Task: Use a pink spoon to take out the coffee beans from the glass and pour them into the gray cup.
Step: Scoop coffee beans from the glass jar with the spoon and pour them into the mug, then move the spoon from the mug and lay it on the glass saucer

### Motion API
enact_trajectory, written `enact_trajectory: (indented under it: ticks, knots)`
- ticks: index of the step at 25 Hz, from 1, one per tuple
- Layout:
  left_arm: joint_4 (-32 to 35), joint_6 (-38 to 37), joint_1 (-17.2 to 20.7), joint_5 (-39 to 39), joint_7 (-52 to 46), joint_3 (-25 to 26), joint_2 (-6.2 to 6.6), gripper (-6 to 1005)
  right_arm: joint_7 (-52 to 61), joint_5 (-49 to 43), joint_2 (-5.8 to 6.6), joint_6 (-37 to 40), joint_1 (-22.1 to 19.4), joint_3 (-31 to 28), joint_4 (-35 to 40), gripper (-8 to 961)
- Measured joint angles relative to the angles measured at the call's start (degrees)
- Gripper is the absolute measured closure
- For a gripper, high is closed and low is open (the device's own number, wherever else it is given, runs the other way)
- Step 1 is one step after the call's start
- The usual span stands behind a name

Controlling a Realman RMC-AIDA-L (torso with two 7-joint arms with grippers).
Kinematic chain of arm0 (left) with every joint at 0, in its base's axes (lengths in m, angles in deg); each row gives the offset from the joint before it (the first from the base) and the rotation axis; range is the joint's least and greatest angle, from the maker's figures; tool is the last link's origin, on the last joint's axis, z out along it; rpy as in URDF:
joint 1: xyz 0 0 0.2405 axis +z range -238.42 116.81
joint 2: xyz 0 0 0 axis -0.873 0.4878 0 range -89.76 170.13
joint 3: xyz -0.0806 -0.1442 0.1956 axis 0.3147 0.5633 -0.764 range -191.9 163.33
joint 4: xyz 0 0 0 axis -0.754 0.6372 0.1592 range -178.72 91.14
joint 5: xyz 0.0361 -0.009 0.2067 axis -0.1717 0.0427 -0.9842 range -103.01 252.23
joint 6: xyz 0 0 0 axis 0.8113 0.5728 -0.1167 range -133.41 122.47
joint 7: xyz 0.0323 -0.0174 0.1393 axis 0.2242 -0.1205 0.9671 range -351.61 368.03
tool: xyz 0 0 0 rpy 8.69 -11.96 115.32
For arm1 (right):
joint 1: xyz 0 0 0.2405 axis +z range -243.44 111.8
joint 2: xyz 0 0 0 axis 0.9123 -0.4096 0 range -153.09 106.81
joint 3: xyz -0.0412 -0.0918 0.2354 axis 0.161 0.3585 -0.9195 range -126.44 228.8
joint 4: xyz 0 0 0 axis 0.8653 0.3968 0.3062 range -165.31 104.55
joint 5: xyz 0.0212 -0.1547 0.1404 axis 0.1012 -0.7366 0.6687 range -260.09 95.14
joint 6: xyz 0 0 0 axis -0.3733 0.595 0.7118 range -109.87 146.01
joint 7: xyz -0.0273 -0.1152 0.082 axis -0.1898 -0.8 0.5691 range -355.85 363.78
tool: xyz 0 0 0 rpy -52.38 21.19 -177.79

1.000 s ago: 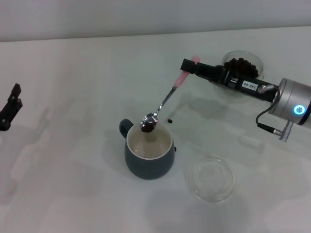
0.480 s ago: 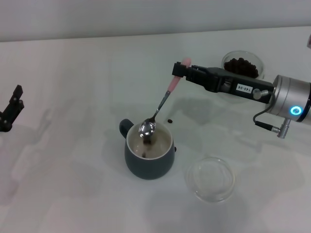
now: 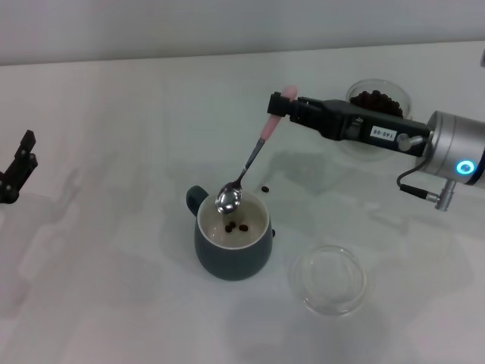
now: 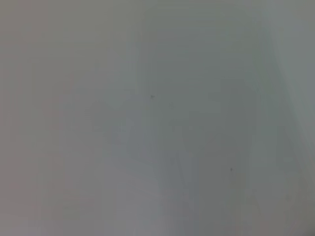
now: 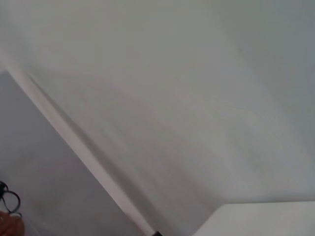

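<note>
In the head view my right gripper [image 3: 282,105] is shut on the pink handle end of the pink spoon [image 3: 250,161]. The spoon slopes down to the left, and its shiny bowl [image 3: 228,200] hangs empty over the far rim of the gray cup [image 3: 231,243]. A few coffee beans [image 3: 241,227] lie on the cup's cream inside. The glass [image 3: 378,101] with dark beans stands at the back right, partly behind my right arm. My left gripper [image 3: 17,168] is parked at the far left edge. The wrist views show mostly blank surfaces.
One loose bean [image 3: 265,189] lies on the white table just behind the cup. A shallow clear glass dish [image 3: 330,279] sits to the right of the cup, near the front.
The spoon held beans over the cup a second ago. It tipped, the beans fell into the cup, and the spoon bowl now shows empty. My right gripper shifted slightly left.
</note>
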Motion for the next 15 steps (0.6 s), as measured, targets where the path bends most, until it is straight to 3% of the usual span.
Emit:
enact_trajectory:
  ticks: [4, 8, 15]
  knots:
    - [0.00, 0.12, -0.21, 0.13, 0.00, 0.00, 0.00, 249, 2.41, 0.91, 0.60, -2.62, -0.91, -0.11, 1.50, 771]
    - [0.00, 0.19, -0.54, 0.24, 0.00, 0.00, 0.01, 249, 5.00, 1.29, 0.91, -3.13, -4.90, -0.83, 7.27, 771]
    - [0.05, 0.29, -1.04, 0.33, 0.04, 0.41, 0.22, 249, 5.48, 1.36, 3.42, -3.96, -9.79, -3.31, 8.75, 769]
